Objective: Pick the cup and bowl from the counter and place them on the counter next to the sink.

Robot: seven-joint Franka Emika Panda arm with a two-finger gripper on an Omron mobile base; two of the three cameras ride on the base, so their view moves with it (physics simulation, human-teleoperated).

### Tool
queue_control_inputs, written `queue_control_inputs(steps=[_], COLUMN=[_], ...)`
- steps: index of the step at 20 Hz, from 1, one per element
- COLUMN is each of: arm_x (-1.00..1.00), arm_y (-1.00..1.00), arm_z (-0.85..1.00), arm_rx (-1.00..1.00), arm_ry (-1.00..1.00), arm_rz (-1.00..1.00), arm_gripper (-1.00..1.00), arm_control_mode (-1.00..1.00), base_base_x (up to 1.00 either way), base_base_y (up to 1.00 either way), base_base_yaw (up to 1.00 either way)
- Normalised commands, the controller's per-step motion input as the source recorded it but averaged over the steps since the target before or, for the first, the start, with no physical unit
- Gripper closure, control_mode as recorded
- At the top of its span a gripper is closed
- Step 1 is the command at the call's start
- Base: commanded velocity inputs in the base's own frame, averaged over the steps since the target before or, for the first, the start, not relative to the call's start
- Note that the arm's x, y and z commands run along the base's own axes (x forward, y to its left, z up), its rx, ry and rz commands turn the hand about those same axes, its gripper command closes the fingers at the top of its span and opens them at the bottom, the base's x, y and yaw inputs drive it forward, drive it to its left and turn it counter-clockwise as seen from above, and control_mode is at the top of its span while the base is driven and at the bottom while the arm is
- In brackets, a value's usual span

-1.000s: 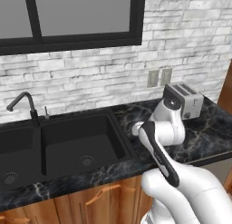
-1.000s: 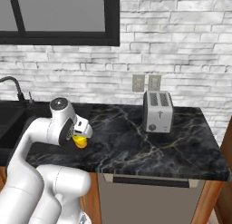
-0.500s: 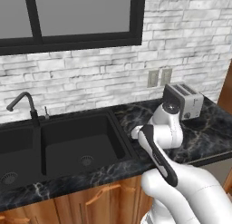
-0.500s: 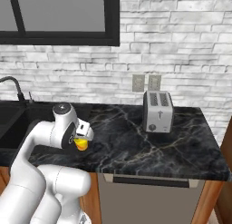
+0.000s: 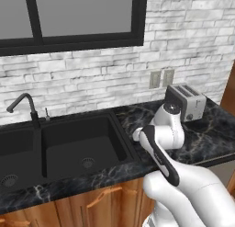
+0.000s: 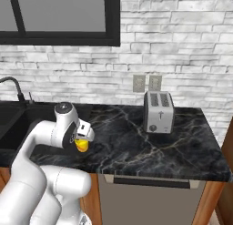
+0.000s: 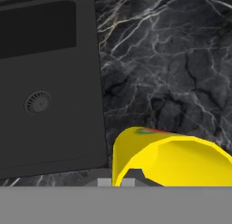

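A yellow cup [image 6: 82, 147] hangs just above the black marble counter [image 6: 150, 151], a short way right of the sink [image 6: 18, 121]. My gripper [image 6: 81, 141] is shut on it, the white hand reaching down from the bent arm. In the hand view the cup [image 7: 172, 160] lies close at the bottom, its open mouth toward the camera, over the counter [image 7: 172, 69] beside the sink [image 7: 50, 119] rim. The cup hides most of the fingers. The bowl is out of view.
A silver toaster [image 6: 158, 112] stands at the back right of the counter, below two wall outlets [image 6: 146, 83]. The faucet [image 5: 23, 104] rises behind the double sink [image 5: 69, 134]. A brick wall and a dark window close off the back.
The arm has lowered the cup a little toward the counter and slightly forward. The gripper stays shut on it.
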Motion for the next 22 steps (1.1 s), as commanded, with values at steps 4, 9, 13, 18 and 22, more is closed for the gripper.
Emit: queue_control_inputs(steps=[4,9,13,18,22], arm_x=[0.00,0.00,0.00,-0.18,-0.84], arm_y=[0.00,0.00,0.01,0.00,-0.01], arm_z=[0.00,0.00,0.00,0.49,0.34], arm_rx=[0.00,0.00,0.00,0.00,0.00], arm_ry=[0.00,-0.01,-0.09,-0.09,-0.04], arm_rz=[0.00,0.01,0.01,0.04,0.08], arm_gripper=[-1.00,-1.00,-1.00,-1.00,-1.00], arm_control_mode=[-1.00,-1.00,-1.00,-1.00,-1.00], base_base_x=[0.00,0.00,0.00,0.00,0.00], base_base_y=[0.00,0.00,0.00,0.00,0.00], base_base_yaw=[0.00,0.00,0.00,0.00,0.00])
